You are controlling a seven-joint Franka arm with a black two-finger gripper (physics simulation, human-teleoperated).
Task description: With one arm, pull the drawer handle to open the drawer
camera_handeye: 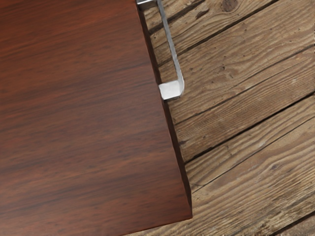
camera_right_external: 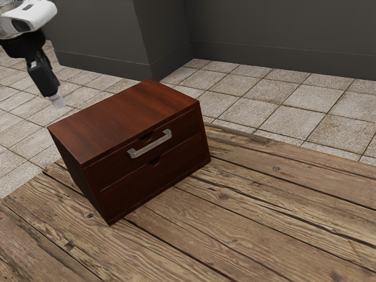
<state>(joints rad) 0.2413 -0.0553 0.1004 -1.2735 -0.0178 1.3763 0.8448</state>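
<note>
A dark red wooden cabinet (camera_right_external: 126, 117) stands on the plank surface, with two drawer fronts facing the exterior view's lower right. The upper drawer (camera_right_external: 176, 132) carries a silver bar handle (camera_right_external: 150, 144) and sits flush with the cabinet's front. The lower drawer (camera_right_external: 155, 176) is also flush. My gripper (camera_right_external: 57, 101) hangs at the exterior view's upper left, above and behind the cabinet's back corner, well away from the handle. In the wrist view I look down on the cabinet top (camera_handeye: 78, 118), with the handle (camera_handeye: 170, 59) sticking out past its front edge.
Weathered wooden planks (camera_right_external: 264, 223) spread in front of and beside the cabinet. A tiled floor (camera_right_external: 294, 100) lies beyond them, ending at dark grey walls (camera_right_external: 264, 29). In the wrist view the planks (camera_handeye: 246, 128) lie under the handle.
</note>
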